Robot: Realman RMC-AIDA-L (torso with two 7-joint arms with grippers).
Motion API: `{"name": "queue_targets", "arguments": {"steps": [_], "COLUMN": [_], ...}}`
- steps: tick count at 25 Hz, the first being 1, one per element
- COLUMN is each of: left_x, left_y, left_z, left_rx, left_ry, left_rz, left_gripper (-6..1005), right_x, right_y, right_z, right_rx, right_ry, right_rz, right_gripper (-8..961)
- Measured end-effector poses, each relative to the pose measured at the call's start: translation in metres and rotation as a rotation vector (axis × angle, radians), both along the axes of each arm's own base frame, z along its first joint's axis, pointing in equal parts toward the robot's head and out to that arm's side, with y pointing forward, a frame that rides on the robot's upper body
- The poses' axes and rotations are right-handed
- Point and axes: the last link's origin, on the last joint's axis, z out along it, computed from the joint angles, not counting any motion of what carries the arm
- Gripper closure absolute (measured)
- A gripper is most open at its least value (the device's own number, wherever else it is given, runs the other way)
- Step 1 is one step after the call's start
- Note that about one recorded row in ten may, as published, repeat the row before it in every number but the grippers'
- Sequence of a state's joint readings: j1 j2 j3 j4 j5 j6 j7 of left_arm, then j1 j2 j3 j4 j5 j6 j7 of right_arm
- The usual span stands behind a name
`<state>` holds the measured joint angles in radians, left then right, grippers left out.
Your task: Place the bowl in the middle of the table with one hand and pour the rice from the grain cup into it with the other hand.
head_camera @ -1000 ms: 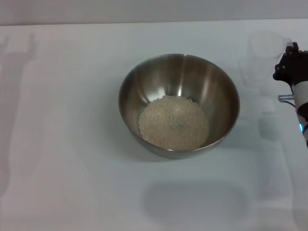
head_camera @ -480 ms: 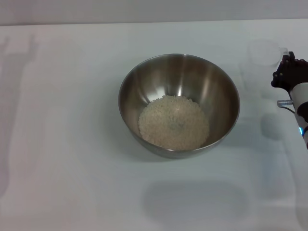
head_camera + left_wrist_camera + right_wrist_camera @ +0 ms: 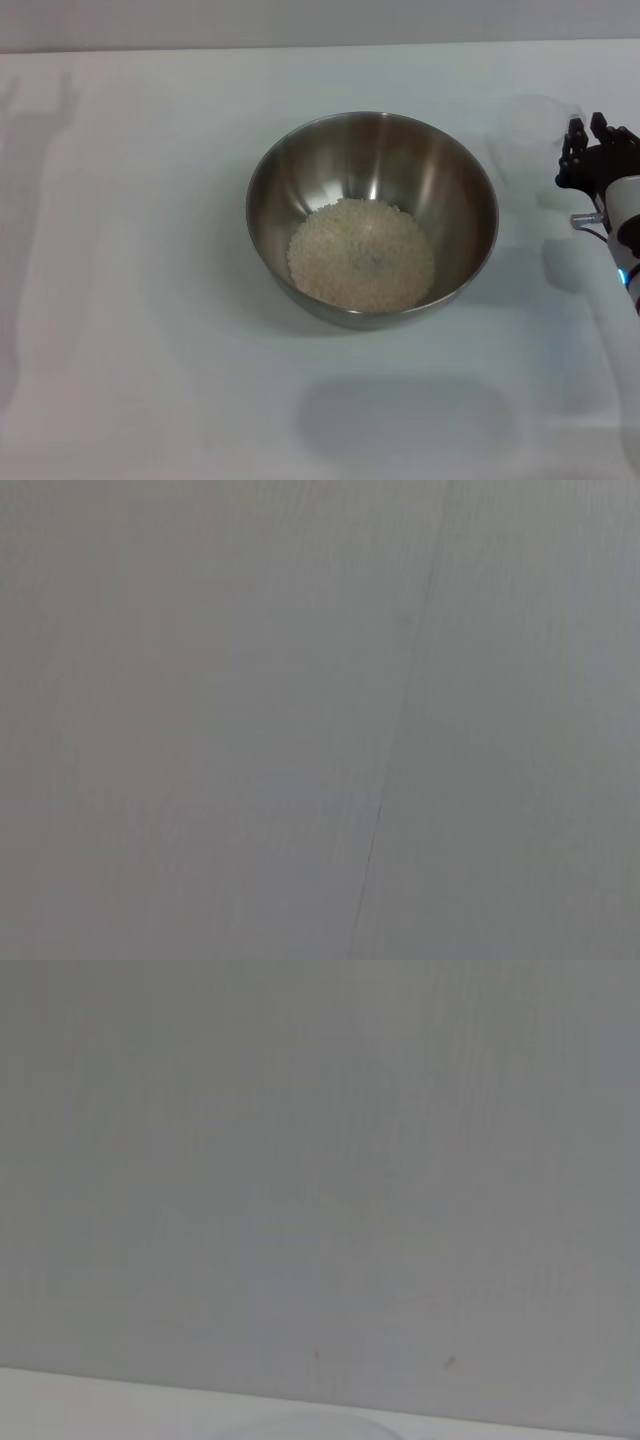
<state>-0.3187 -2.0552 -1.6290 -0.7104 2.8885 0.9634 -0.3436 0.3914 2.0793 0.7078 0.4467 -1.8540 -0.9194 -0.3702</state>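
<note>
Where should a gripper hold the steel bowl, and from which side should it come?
Probably pinch the bowl's rim from above on its left side. The wall is wide and smooth, the rice lies low, and the grain cup and right gripper crowd the right.

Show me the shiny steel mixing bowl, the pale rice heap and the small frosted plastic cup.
Shiny steel mixing bowl (image 3: 420, 165): head view, bare inner wall.
Pale rice heap (image 3: 360, 255): head view, middle of heap.
Small frosted plastic cup (image 3: 528, 135): head view, its side wall.

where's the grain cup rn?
Head view: the grain cup stands upright on the table at the robot's right, beyond the bowl, just beside the right gripper.
</note>
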Motion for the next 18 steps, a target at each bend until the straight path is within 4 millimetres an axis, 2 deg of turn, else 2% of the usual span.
{"name": "queue_targets", "arguments": {"steps": [8, 13, 14, 15, 18], "left_x": [0.002, 0.002, 0.001, 0.001, -0.001], "left_y": [0.0, -0.001, -0.001, -0.002, -0.003], "left_z": [0.001, 0.0, -0.001, -0.001, -0.002], "left_rx": [0.002, -0.001, -0.002, -0.004, -0.006], "left_ry": [-0.004, -0.008, -0.007, -0.007, -0.006], "left_rz": [-0.007, -0.013, -0.012, -0.011, -0.003], "left_gripper": [277, 277, 277, 277, 277], "right_x": [0.008, 0.014, 0.016, 0.016, 0.018], "right_y": [-0.006, -0.032, -0.045, -0.045, -0.057], "right_z": [0.0, 0.001, 0.008, 0.008, 0.026], "right_rx": [-0.007, 0.028, 0.084, 0.084, 0.185], "right_ry": [-0.015, -0.04, -0.04, -0.04, -0.026], "right_rz": [-0.017, 0.018, 0.044, 0.044, 0.086], "right_gripper": [697, 644, 644, 644, 642]}}
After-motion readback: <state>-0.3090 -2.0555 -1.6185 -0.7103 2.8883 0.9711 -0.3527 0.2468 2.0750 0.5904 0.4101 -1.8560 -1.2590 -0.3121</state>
